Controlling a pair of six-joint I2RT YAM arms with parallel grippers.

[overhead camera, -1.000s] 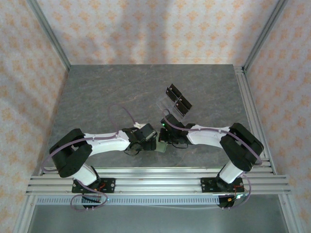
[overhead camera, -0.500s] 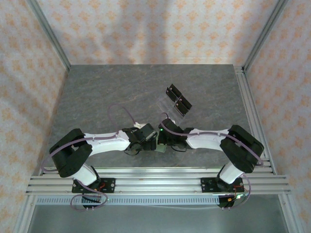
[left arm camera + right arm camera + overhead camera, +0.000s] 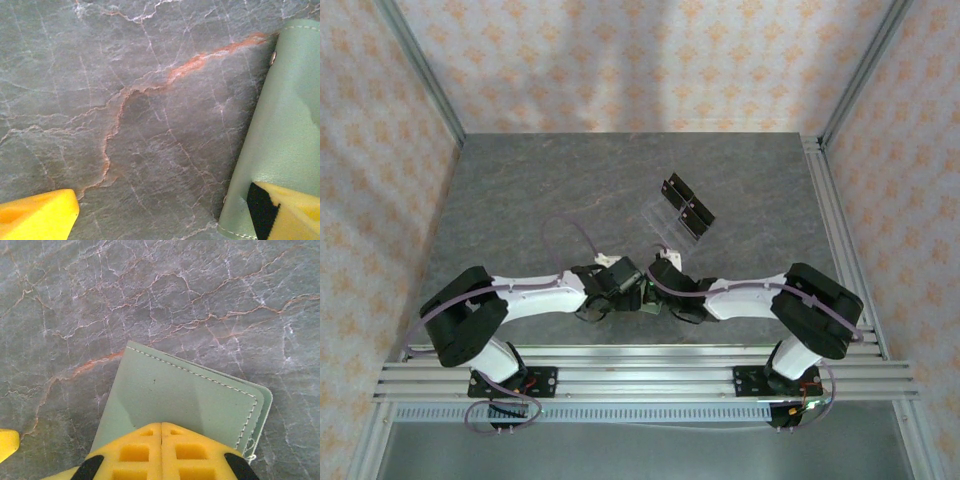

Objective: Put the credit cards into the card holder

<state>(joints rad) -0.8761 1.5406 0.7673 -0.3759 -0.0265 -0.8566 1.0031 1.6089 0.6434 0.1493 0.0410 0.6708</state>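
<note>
Near the front edge of the table (image 3: 520,200), whose grey stone-patterned top is crossed by fine white cracks and rusty orange veins, the card holder (image 3: 180,395) lies flat between the two wrists. It is a sage-green rectangle of smooth, faintly matte, leather-like material, with a line of pale stitching along its border and rounded corners. In the right wrist view a second layer of the same green peeks out past the top flap along one side, slightly offset. The left wrist view shows a small round metal stud (image 3: 272,57) near one corner of it. The right gripper (image 3: 161,447) is closed: its two yellow fingers, moulded with a waffle of square recesses, meet along a thin straight seam. Their tips sit over the near edge of the card holder, and whether they pinch any part of it cannot be told. The left gripper (image 3: 165,217) stands parted, its blunt yellow fingers (image 3: 37,217) well apart with bare stone between them. One hangs over the bare table, and the other overlaps a corner of the card holder, with a black patch showing on its inner side. From above, the two white-and-black arms (image 3: 535,290) reach toward each other and nearly meet over that spot. Farther back on the table, apart from both grippers, a clear acrylic rack (image 3: 682,212) stands tilted, carrying flat black rectangular pieces.
</note>
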